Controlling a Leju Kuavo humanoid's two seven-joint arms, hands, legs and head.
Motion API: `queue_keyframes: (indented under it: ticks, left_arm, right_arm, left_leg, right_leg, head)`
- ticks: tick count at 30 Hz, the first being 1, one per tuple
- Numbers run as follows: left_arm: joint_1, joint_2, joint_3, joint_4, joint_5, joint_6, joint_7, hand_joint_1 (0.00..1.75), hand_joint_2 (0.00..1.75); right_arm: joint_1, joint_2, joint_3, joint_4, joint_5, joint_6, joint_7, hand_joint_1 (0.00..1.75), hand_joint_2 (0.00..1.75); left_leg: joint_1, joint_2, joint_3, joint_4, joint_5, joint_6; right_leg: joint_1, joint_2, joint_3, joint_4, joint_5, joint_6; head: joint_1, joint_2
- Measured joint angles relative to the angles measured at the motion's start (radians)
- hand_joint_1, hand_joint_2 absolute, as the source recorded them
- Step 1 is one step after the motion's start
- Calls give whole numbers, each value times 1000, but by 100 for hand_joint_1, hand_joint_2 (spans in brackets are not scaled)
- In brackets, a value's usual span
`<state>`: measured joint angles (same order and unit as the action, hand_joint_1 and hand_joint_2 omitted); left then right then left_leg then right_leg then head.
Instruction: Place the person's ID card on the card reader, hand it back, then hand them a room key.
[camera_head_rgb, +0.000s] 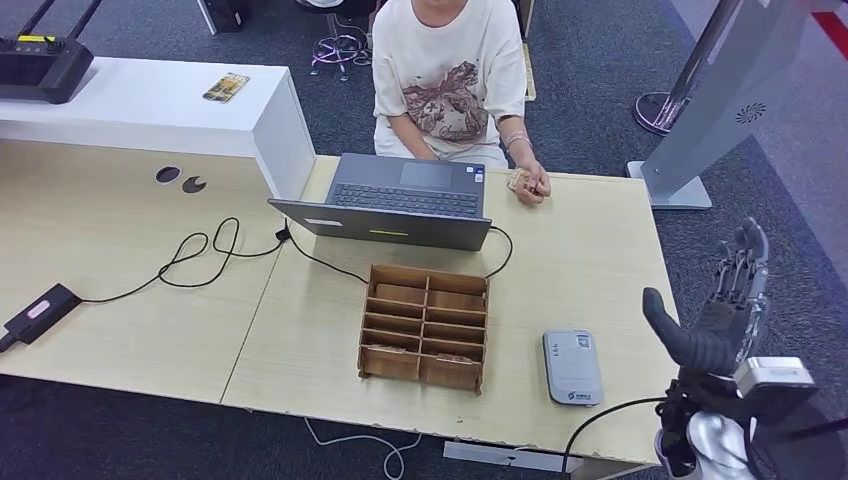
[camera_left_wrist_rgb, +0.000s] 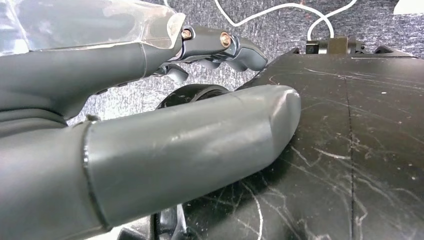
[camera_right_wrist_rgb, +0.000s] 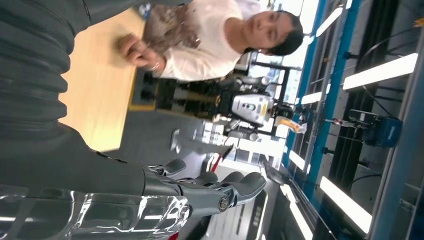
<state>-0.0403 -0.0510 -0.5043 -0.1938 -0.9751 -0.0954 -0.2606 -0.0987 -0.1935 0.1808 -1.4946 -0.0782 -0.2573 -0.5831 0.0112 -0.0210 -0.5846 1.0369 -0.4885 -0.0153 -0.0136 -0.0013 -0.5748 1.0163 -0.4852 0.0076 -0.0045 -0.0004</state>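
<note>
pale wood makes up the long desk (camera_head_rgb: 590, 260), the biggest thing in the head view, with a white raised counter (camera_head_rgb: 150, 95) set at its far left. a person in a cream printed t-shirt (camera_head_rgb: 450, 80) sits at the far side. a dark grey laptop (camera_head_rgb: 400, 205) lies open in front of them, its screen tipped back toward the robot. just nearer than the laptop stands a brown wooden organiser (camera_head_rgb: 425, 325) divided into two columns of slots; something pale lies in the nearest slots, too small to tell what. a black cable (camera_head_rgb: 200, 250) loops over the desk from the laptop's left corner out to a black power brick (camera_head_rgb: 40, 312) at the left edge.

right of the organiser, apart from it, lies the grey card reader (camera_head_rgb: 572, 366), flat on the desk with nothing on it. the person's hand (camera_head_rgb: 528, 184) rests on the desk beside the laptop's right corner, holding a small tan thing that may be the id card; it is too small to be sure.

the right hand (camera_head_rgb: 722, 305) is raised off the desk's right edge, fingers spread and upright, thumb out, holding nothing. the left hand (camera_left_wrist_rgb: 150, 115) hangs over dark floor and a scuffed black surface, fingers loosely extended and apart from the thumb, holding nothing.

a small yellowish card (camera_head_rgb: 226, 87) lies on the counter.
</note>
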Motion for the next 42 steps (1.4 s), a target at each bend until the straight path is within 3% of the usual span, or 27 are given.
queue_keyframes:
  ticks: [4, 15, 20, 25, 28, 35, 42]
  left_arm:
    - [1, -1, 0, 0, 0, 4, 5, 0, 0]
    - [1, -2, 0, 0, 0, 5, 6, 0, 0]
    - [3, -3, 0, 0, 0, 8, 8, 0, 0]
    - [4, -7, 0, 0, 0, 9, 20, 0, 0]
    - [4, -9, 0, 0, 0, 9, 26, 0, 0]
    - [4, -9, 0, 0, 0, 8, 28, 0, 0]
    - [3, -9, 0, 0, 0, 4, 32, 0, 0]
  right_arm:
    - [103, 18, 19, -62, 105, -103, -6, 0, 175]
    - [160, 30, 29, -115, 133, -119, 8, 0, 175]
    - [239, 48, 31, -126, 354, -153, 170, 0, 175]
    - [275, 71, 43, -101, 774, -174, 410, 0, 175]
    - [275, 90, 59, -74, 936, -204, 488, 0, 175]
    - [258, 118, 88, -38, 1229, -199, 670, 0, 175]
    - [251, 122, 111, -53, 1310, -152, 710, 0, 175]
  left_leg:
    - [0, 1, 0, 0, 0, 0]
    - [0, 2, 1, 0, 0, 0]
    - [0, 1, 0, 0, 0, 0]
    - [0, 3, 0, 0, -1, -1]
    - [0, 3, 0, 0, -1, -1]
    - [0, 3, 0, 0, 0, -1]
    - [0, 3, 0, 0, 0, -1]
  right_leg:
    - [0, 0, 0, 0, 0, 0]
    - [0, 1, 0, 0, 0, 0]
    - [0, 0, 0, 0, 0, 0]
    - [0, 2, 0, 0, 0, 0]
    - [0, 2, 0, 0, 0, 0]
    - [0, 2, 0, 0, 0, 0]
    - [0, 2, 0, 0, 0, 0]
  head:
    - [0, 0]
    - [0, 0]
    - [0, 0]
    - [0, 0]
    - [0, 0]
    - [0, 0]
    - [0, 0]
